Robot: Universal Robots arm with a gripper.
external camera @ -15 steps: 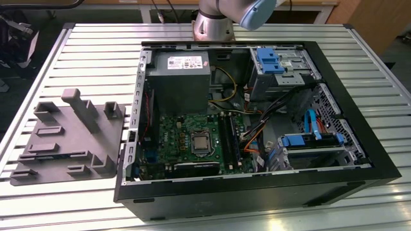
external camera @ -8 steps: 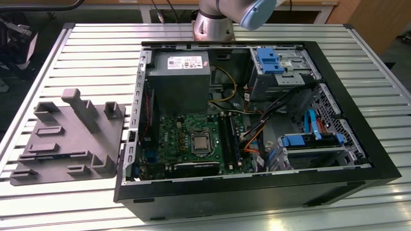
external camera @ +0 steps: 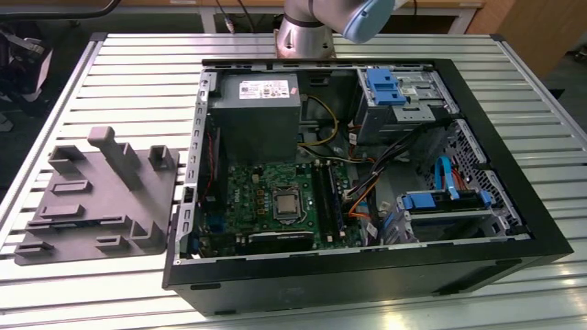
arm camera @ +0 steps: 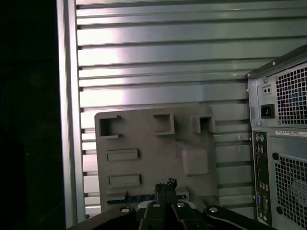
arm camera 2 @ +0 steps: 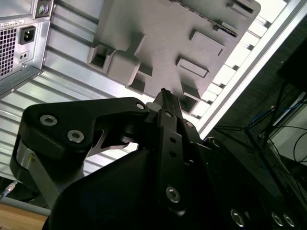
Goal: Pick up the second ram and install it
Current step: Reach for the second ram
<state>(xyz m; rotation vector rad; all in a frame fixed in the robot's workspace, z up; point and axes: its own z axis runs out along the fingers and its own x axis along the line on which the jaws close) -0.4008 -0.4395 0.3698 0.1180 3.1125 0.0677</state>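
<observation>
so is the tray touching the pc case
Apart. In the first wrist view, bare table slats show between the tray and the case.

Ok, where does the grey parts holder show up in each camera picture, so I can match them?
Exterior view: the grey parts holder lies on the slatted table at the exterior view's left, beside the open computer case.
First wrist view: the holder lies just past the gripper, the case's rear alongside.
Second wrist view: the holder lies past the gripper, the case's rear corner beside it.
Shared landmark: the computer case.
</observation>
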